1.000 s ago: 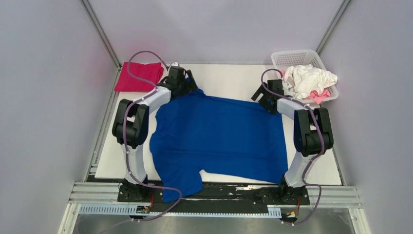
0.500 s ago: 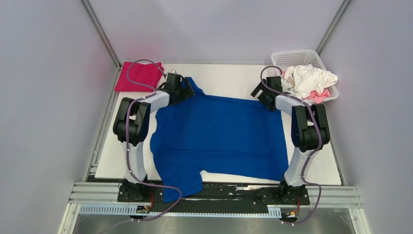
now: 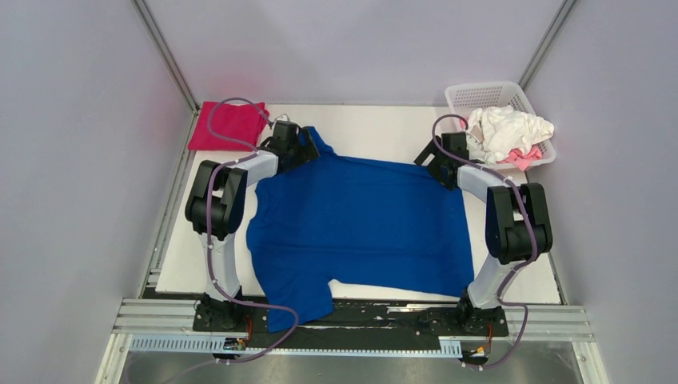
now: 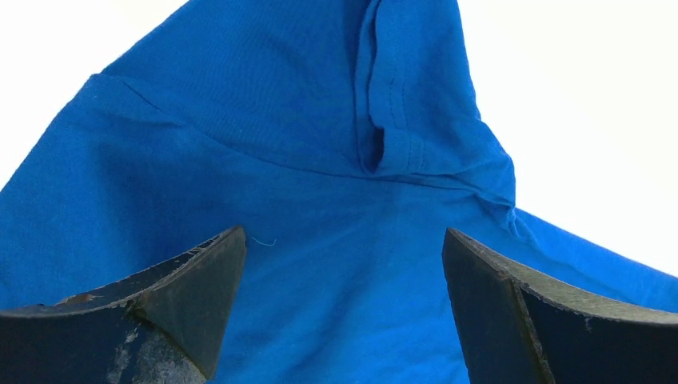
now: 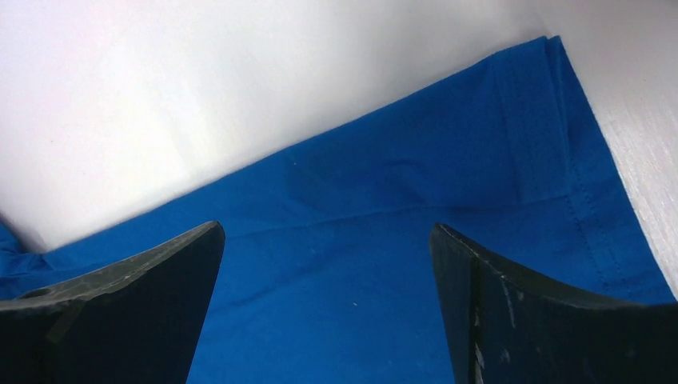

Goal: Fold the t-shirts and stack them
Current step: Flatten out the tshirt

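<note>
Lying flat at table (image 3: 384, 120) centre: blue t-shirt (image 3: 360, 224), sleeve draping off at 6 o'clock. Likely soft, light, limp; pinch far sleeve seam and hem corner. Left gripper (image 4: 344, 248) at 11, right gripper (image 5: 328, 240) at 1, jaws apart, empty. Farther: magenta tee (image 3: 228, 124) at 10, basket (image 3: 488, 92) at 2.

Blue t-shirt (image 3: 360, 224) lies flat — left pincer (image 3: 309, 149), right pincer (image 3: 428, 160) apparently above far corners.

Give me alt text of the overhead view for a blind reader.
A royal-blue t-shirt lies spread on a table, left pincer and right pincer open at its far corners. Folded magenta shirt far left; basket of crumpled white and pink tees far right.
</note>
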Robot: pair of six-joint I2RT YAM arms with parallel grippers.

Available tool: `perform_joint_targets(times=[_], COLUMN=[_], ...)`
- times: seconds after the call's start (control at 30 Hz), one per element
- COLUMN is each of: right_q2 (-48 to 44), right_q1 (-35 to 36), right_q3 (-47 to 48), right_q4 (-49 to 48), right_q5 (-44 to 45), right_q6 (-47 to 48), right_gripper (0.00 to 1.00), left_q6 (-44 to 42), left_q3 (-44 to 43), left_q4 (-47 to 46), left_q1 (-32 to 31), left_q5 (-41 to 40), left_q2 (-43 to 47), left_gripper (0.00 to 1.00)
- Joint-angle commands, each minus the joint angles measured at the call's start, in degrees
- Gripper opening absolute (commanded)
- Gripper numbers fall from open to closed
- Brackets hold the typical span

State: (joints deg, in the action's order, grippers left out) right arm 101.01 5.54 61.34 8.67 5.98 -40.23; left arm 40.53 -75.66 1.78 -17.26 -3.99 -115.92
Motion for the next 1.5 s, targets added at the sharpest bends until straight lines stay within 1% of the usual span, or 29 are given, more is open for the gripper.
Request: perform_joint_targets(times=[0.0, 0.1, 0.17, 0.37, 0.57, 0.67, 0.83, 0.93, 1.03, 1.1, 1.23, 1.33, 1.47], right_q2=[3.17, 6.51, 8.77, 15.00, 21.29, 24.02, 28.89, 29.36, 26.31, 22.17, 12.21, 6.00, 0.81], right_q1=[0.17, 0.17, 0.17, 0.09, 0.08, 0.01, -0.06, 0.03, 0.36, 1.19, 4.37, 7.88, 10.59], right_q3=[2.31, 6.03, 8.65, 16.55, 27.08, 32.52, 42.04, 44.93, 43.20, 39.62, 25.55, 15.45, 6.25], right_q4=[-1.63, -1.63, -1.63, -1.46, -1.46, -1.54, -2.57, -2.93, -3.04, -3.01, -2.96, -2.93, -2.15], right_q5=[0.71, 0.31, 0.73, 2.78, 5.34, 6.73, 9.30, 7.10, 3.05, 0.88, -3.07, -1.28, -1.78], right_q6=[-0.90, 0.10, 0.59, 1.82, 4.01, 5.83, 12.42, 15.20, 17.25, 18.45, 17.96, 15.87, 12.02], right_gripper=[1.00, 1.00, 1.00, 1.00, 1.00, 1.00, 1.00, 1.00, 1.00, 1.00, 1.00, 1.00, 1.00], left_q6=[-0.71, -0.94, -0.99, -1.77, -2.21, -2.56, -2.89, -2.97, -3.07, -2.84, -0.83, 0.11, 0.30], left_q3=[1.51, 1.27, 0.54, -0.43, -2.18, -2.65, -3.03, -3.32, -3.95, -4.53, -5.92, -8.63, -11.87], left_q4=[1.02, 1.20, 3.01, 4.83, 6.65, 7.04, 7.33, 7.63, 7.50, 7.19, 4.40, 3.07, 2.75], left_q1=[0.21, 0.21, 0.21, 0.21, 0.21, 0.21, 0.21, 0.21, 0.21, 0.21, 0.21, 0.21, 0.21], left_q5=[0.71, 1.50, 1.75, 0.51, -0.12, -0.27, -0.53, -0.46, -0.11, 0.35, 2.17, 2.77, 2.19], left_q2=[1.21, 1.03, 0.47, -0.09, -0.74, -0.60, -0.28, -0.16, 0.17, 0.47, 0.86, 0.12, -1.81], left_gripper=[1.00, 1.00, 1.00, 1.00, 1.00, 1.00, 1.00, 1.00, 1.00, 1.00, 1.00, 1.00, 1.00])
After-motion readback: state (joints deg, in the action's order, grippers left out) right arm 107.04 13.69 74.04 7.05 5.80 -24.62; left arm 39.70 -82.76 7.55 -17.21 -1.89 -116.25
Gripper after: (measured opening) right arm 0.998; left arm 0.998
